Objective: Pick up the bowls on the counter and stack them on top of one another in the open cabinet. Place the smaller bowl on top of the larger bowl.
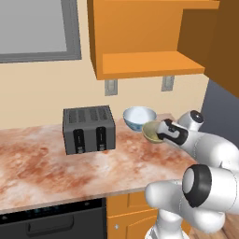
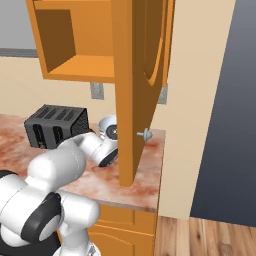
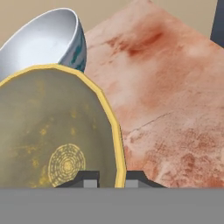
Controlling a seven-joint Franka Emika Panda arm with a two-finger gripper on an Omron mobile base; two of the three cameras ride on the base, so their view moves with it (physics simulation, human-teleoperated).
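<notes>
The smaller bowl (image 1: 152, 131) sat on the counter (image 1: 56, 158), its yellow rim pinched between the two fingertips of the gripper (image 3: 108, 178), one tip inside the bowl and one outside. In the hand view its olive-tan inside (image 3: 48, 135) held nothing and showed a pale ring pattern low in the basin. The larger bowl (image 1: 138, 117) stood at about 11 o'clock from it in the left base view, just beside it; whether the two touched could not be told. Its pale, smooth inside (image 3: 37, 41) was likewise bare, with a blue pattern on the outer wall.

The counter was a reddish-brown and cream marbled slab with a thick pale edge. A dark, boxy four-slot toaster (image 1: 88, 129) stood at 9 o'clock from the bowls, apart from them. Above, at 12 o'clock, hung the orange cabinet (image 1: 149, 63), its flat shelf open and bare. In the right base view the cabinet door (image 2: 141, 80) swung out wide, its small knob (image 2: 145, 133) facing right, and it hid much of the bowls and the gripper behind it. Orange drawers (image 1: 128, 219) sat under the slab.
</notes>
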